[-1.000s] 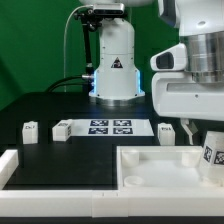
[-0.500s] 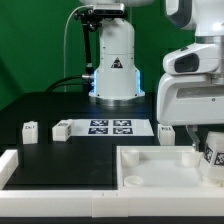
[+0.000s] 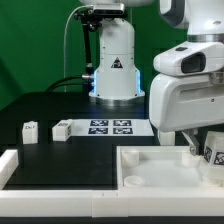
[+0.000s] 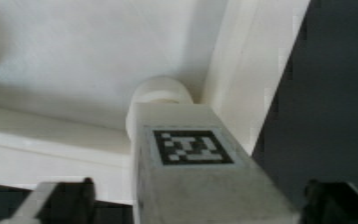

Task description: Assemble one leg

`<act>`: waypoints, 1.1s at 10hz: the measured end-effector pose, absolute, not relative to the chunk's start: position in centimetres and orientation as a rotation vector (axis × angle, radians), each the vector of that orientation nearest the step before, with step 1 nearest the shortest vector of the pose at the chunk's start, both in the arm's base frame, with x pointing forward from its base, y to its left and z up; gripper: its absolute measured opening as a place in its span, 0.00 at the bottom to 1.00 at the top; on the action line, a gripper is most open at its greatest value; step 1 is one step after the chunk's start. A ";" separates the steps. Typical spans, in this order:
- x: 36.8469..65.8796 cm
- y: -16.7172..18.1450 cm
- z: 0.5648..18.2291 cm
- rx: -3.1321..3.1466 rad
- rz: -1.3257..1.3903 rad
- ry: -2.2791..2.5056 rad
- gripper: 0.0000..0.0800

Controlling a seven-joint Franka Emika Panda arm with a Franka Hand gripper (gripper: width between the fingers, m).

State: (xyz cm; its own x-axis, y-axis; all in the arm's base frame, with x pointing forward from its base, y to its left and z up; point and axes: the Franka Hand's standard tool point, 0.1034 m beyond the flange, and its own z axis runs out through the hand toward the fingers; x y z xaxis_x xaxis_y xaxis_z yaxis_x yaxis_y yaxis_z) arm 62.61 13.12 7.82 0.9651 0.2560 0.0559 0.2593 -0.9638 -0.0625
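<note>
Gripper (image 4: 197,208): fingers cut off at the wrist view's edge, one on each side of the small stubby white plastic leg (image 4: 194,150). They had not clamped it yet. The leg was tilted, its end at a corner of the large white rimmed tray panel (image 3: 150,160), and it was cut off by the right edge in the exterior view. Legs counted: four. Three loose legs lay on the black table (image 3: 40,105) beside the marker board (image 3: 110,126).

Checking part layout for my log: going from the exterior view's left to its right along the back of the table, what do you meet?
First leg → second leg → marker board → third leg → fourth leg, at the far right.
</note>
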 end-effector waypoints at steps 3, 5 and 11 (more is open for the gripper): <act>62.7 12.7 7.8 -3.052 -0.074 -0.397 0.37; 62.7 12.6 7.8 -3.056 -0.073 -0.346 0.37; 63.2 11.5 7.8 -2.894 -0.094 0.772 0.37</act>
State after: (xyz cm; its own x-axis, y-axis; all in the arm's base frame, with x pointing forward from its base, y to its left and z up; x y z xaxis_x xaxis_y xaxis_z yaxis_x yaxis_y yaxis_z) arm 63.21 11.51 7.76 0.8661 -0.4993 0.0231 -0.4902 -0.8576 -0.1554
